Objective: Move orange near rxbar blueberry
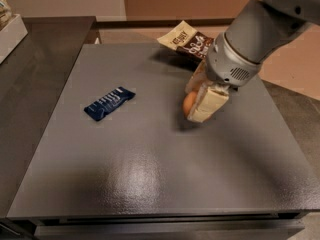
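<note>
The orange [188, 104] is a small round fruit held between the cream fingers [208, 103] of my gripper [195, 104], just above the grey table near its middle right. The gripper is shut on it and hides most of the fruit. The rxbar blueberry [109, 103] is a flat navy-blue bar with pale lettering, lying at an angle on the left part of the table, well to the left of the orange.
A crinkled brown-and-cream snack bag [187, 44] lies at the table's [150, 174] far edge, partly behind my arm [250, 39]. A darker counter [35, 69] adjoins on the left, with a white box [10, 34] on it.
</note>
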